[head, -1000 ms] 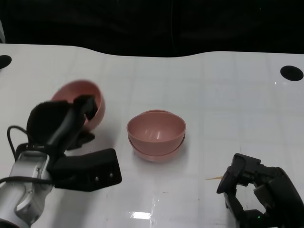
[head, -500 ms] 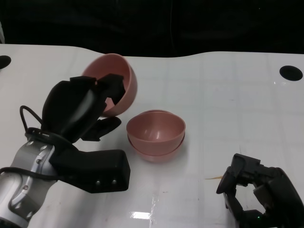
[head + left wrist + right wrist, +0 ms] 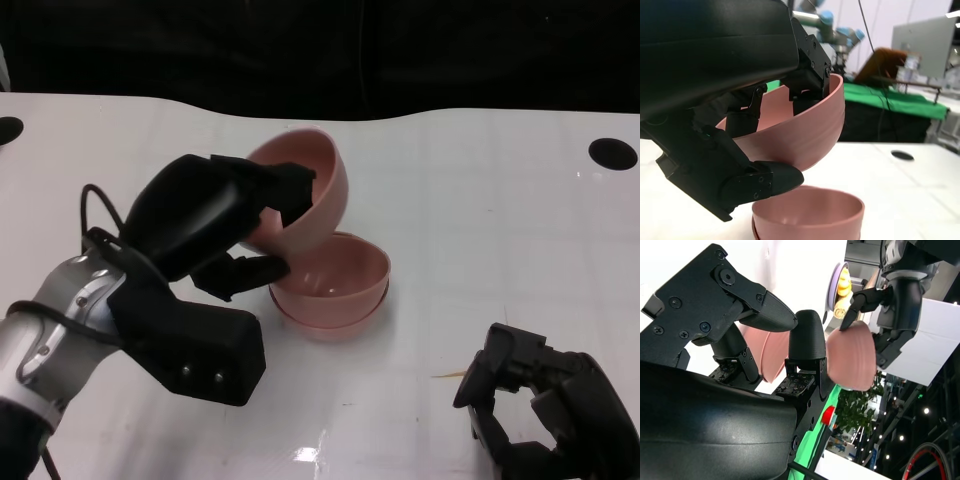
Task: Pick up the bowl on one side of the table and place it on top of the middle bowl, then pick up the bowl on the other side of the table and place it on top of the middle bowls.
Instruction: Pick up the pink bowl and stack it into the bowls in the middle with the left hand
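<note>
My left hand (image 3: 215,215) grips a pink bowl (image 3: 305,195) by its rim, fingers inside and thumb below, and holds it tilted in the air just above the left edge of the middle stack. That stack is two nested pink bowls (image 3: 335,285) standing at the table's centre. In the left wrist view the held bowl (image 3: 800,130) hangs a little above the stacked bowls (image 3: 810,217) without touching them. My right hand (image 3: 535,405) rests low near the front right of the table, fingers closed and holding nothing. The right wrist view shows the held bowl (image 3: 852,362) beyond its own fingers (image 3: 807,347).
The white table (image 3: 480,200) has a black hole at its far right (image 3: 613,153) and another at its far left (image 3: 8,130). A thin yellowish sliver (image 3: 450,375) lies by my right hand. A dark backdrop runs behind the far edge.
My left hand has lifted the pink bowl off the table's left side and carried it right, from beside the stack to just over it. The right hand has stayed in place.
</note>
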